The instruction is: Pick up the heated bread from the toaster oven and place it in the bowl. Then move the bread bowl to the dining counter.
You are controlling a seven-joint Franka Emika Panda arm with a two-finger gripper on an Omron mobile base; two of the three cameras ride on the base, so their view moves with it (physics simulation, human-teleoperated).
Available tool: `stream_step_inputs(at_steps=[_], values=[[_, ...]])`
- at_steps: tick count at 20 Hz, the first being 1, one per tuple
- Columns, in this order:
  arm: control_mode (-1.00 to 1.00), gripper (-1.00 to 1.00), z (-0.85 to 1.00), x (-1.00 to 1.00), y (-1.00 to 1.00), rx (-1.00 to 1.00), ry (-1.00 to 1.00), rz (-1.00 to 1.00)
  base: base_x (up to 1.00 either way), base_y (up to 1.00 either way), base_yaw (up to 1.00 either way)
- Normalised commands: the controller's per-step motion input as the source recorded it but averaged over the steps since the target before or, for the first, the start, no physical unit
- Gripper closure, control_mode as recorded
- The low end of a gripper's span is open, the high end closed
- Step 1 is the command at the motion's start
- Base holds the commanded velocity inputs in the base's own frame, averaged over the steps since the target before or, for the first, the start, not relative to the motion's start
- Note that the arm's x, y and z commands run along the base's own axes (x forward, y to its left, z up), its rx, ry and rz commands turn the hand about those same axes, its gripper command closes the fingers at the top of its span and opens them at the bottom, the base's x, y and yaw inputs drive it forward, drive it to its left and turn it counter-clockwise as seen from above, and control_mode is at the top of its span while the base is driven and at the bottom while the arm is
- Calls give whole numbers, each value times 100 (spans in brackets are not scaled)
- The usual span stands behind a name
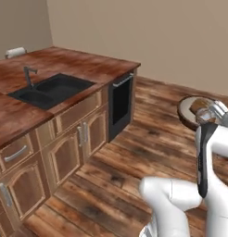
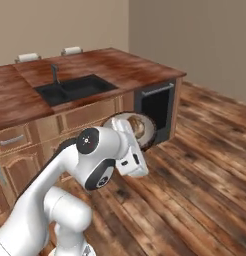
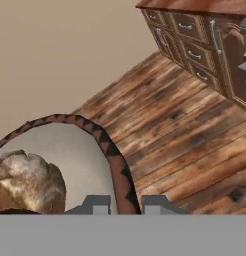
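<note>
The bowl [image 3: 113, 159], dark brown with a patterned rim and a pale inside, hangs in the air over the wooden floor. My gripper [image 3: 126, 204] is shut on its rim, one fingertip [image 3: 97, 204] inside and the other outside. The heated bread [image 3: 26, 182], a brown rounded lump, lies in the bowl. From the base views the bowl [image 1: 192, 110] [image 2: 140, 131] with the bread [image 1: 202, 108] [image 2: 138, 127] is held beside the dining counter [image 1: 90, 65] [image 2: 122, 62], off its corner. The toaster oven is out of view.
A black sink [image 1: 53, 90] [image 2: 75, 89] with a faucet [image 1: 28, 76] is set in the dining counter. A dark-fronted appliance [image 1: 120, 99] [image 2: 157, 107] sits under its end, with wooden cabinets [image 1: 69, 148] along its side. Wooden floor [image 2: 205, 165] spreads around.
</note>
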Motion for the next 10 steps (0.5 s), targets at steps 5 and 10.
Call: stream_step_inputs(at_steps=[5, 10], values=[[100, 100, 0, 0, 0, 0, 0, 0, 100, -95, 42], [100, 100, 0, 0, 0, 0, 0, 0, 100, -80, 39]])
